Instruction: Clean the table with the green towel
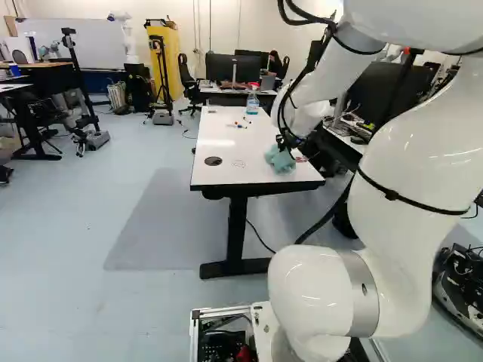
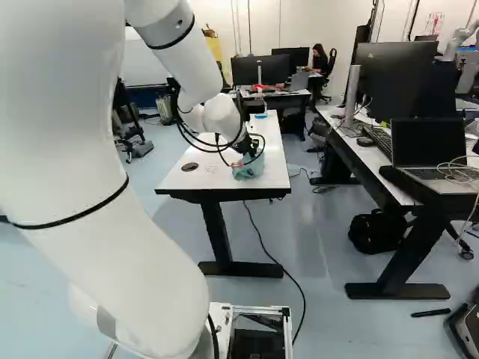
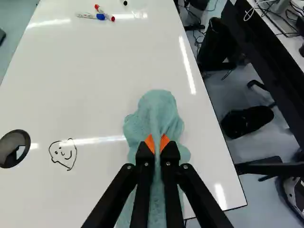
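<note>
The end effector [image 2: 245,146] is closed on the green towel [image 3: 159,114]: its orange pads [image 3: 149,143] press a raised fold of the cloth from two sides. The towel is bunched, spreading ahead of the fingers and back beneath them, low over the near part of the white tabletop [image 3: 99,102], closer to its right-hand long edge in the right base view. Whether all of its underside touches the surface cannot be told.

Beside the towel, apart from it, a small smiling face drawn in black line [image 3: 63,153] is on the tabletop. Just past the drawing, on the side away from the towel, sits a round cable grommet [image 3: 14,148], part of its opening uncovered.

Farther ahead lie a white marker with a blue cap [image 3: 88,15] and a red-capped marker [image 3: 105,14], touching or nearly so, with a small dark item [image 3: 125,3] near them. At the tabletop's far end stands an upright spray bottle [image 1: 252,103] with a red top and blue liquid.

Beyond that, monitors [image 1: 233,69] stand on another desk. At the right of the right base view, a side desk holds an open laptop [image 2: 429,146] and a keyboard [image 2: 378,140]; a black bag [image 2: 376,231] is on the floor beside it.
</note>
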You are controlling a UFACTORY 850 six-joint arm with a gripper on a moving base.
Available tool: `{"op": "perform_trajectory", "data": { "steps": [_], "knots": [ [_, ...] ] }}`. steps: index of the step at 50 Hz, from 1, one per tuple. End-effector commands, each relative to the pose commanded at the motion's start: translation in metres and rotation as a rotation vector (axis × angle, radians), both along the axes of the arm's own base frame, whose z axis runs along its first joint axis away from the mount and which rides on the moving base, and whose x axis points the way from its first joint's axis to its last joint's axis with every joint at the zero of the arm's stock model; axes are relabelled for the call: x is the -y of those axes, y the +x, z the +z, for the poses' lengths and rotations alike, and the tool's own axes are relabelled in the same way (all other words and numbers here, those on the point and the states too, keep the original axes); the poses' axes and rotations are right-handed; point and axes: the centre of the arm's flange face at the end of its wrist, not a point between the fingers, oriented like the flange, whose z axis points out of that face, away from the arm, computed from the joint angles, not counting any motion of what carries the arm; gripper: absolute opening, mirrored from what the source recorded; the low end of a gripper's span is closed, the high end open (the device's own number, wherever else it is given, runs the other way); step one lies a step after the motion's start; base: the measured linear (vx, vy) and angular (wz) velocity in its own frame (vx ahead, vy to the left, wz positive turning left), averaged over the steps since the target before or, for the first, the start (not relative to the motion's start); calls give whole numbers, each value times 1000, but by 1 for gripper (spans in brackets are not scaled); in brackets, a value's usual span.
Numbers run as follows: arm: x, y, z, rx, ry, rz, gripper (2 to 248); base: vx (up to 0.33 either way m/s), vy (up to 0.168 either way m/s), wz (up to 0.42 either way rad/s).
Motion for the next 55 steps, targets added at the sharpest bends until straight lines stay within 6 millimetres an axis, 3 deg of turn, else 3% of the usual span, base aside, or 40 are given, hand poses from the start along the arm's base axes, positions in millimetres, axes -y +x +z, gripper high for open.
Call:
{"op": "perform_trajectory", "data": {
  "steps": [28,40,55],
  "knots": [
    [44,15,-1,-7,-9,-68,30,0,0,0],
    [42,22,-1,-5,-10,-60,30,0,0,0],
    [23,36,-1,-3,-15,-11,30,0,0,0]
  ]
}}
